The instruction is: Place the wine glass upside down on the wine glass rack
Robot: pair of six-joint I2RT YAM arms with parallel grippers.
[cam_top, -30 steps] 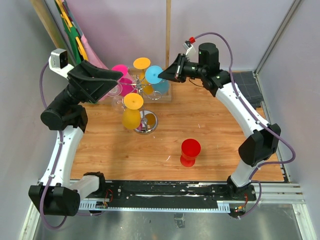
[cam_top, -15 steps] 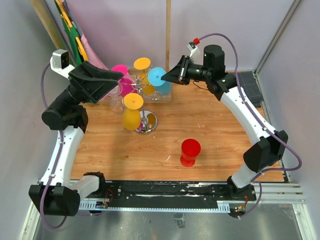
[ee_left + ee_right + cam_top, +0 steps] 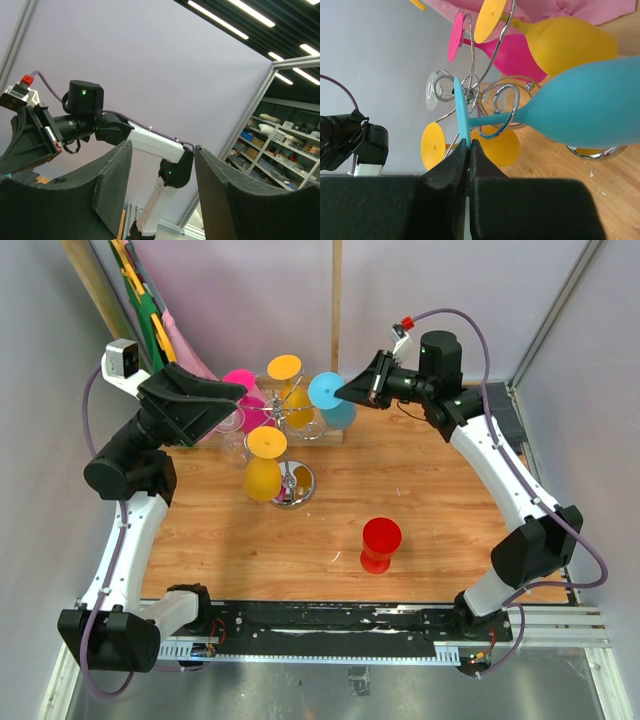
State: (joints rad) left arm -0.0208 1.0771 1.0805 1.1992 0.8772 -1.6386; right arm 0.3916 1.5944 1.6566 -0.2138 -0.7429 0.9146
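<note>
My right gripper (image 3: 347, 392) (image 3: 469, 142) is shut on the edge of the foot disc of a blue wine glass (image 3: 330, 395) (image 3: 585, 105). The glass hangs in the air with its bowl down, at the right side of the wine glass rack (image 3: 292, 483) (image 3: 470, 92). In the right wrist view its stem crosses one curled rack arm; I cannot tell whether they touch. Yellow (image 3: 264, 465), pink (image 3: 240, 380) and clear (image 3: 235, 445) glasses hang on the rack. My left gripper (image 3: 238, 392) (image 3: 162, 150) hovers open left of the rack top, with nothing between its fingers.
A red wine glass (image 3: 380, 543) stands on the wooden table in front of the right arm. A wooden post (image 3: 336, 300) rises behind the rack. Coloured boards (image 3: 140, 300) and pink cloth (image 3: 180, 340) lean at the back left. A black pad (image 3: 497, 402) lies at the back right.
The right gripper has carried the blue glass a little to the right, away from the middle of the rack. The left arm has stayed still.
</note>
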